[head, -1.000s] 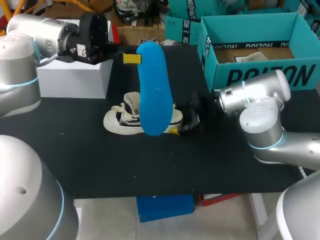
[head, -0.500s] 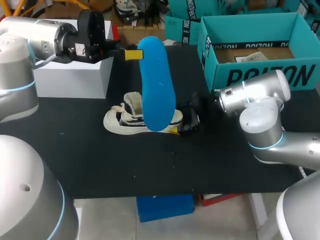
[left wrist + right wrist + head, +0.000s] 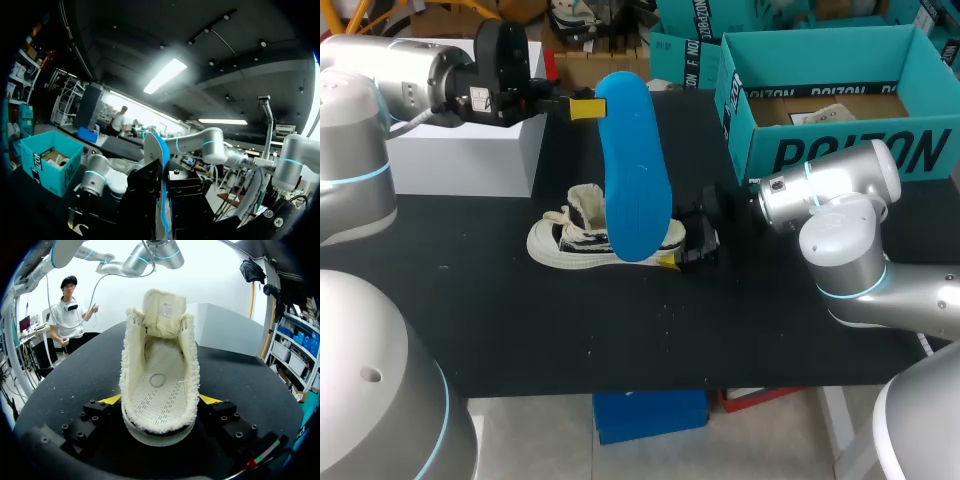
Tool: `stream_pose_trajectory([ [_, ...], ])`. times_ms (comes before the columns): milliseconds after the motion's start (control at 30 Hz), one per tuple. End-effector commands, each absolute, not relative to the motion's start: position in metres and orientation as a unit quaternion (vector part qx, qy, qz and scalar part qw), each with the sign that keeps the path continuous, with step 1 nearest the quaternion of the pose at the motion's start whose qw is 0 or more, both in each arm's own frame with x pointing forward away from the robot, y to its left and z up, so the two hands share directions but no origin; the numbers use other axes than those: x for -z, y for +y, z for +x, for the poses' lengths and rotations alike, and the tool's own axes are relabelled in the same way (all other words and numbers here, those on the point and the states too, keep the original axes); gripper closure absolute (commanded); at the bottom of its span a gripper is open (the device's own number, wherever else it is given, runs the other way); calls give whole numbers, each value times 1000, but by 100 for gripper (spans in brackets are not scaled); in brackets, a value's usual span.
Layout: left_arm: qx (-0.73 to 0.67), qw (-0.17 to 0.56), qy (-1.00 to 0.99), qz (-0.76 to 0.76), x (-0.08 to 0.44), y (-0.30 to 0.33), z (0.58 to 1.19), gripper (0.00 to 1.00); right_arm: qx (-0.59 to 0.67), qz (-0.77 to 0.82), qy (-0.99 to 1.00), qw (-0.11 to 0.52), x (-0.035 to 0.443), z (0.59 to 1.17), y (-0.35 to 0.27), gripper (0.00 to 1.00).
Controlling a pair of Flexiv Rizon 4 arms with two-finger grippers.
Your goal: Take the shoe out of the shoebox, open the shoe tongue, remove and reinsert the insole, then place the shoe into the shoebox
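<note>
Two-handed, pinching the blue insole's (image 3: 635, 180) top end tight in the left hand (image 3: 582, 108) at upper centre, dangling it above the shoe (image 3: 565, 238) for reinsertion; clamping the heel in the right hand (image 3: 160, 402), steadying it on the table (image 3: 620, 330), left of the shoebox (image 3: 840, 150).

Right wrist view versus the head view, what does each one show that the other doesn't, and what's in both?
Only the right wrist view looks into the shoe: its bare footbed, with the tongue raised. Only the head view shows the blue insole gripped in the left hand above the shoe, and the teal shoebox at the table's far right. Both show the shoe on the black table, its heel clasped by the right hand.
</note>
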State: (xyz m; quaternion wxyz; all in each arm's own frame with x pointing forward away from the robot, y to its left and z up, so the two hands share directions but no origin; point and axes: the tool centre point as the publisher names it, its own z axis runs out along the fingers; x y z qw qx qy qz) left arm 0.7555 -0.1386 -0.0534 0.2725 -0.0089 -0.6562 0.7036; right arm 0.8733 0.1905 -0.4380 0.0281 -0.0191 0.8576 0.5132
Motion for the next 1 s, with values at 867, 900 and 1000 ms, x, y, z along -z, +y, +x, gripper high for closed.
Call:
stream_pose_trajectory([
  [867,-704,270,-657,-7,54,-139,754,100,-214,-25,976,-20,389,876,150,0],
  [900,-704,270,-657,-7,54,-139,754,100,-209,-23,977,-21,388,876,150,0],
  [1000,-704,270,-657,-7,54,-139,754,100,-185,-19,982,-23,383,877,151,0],
])
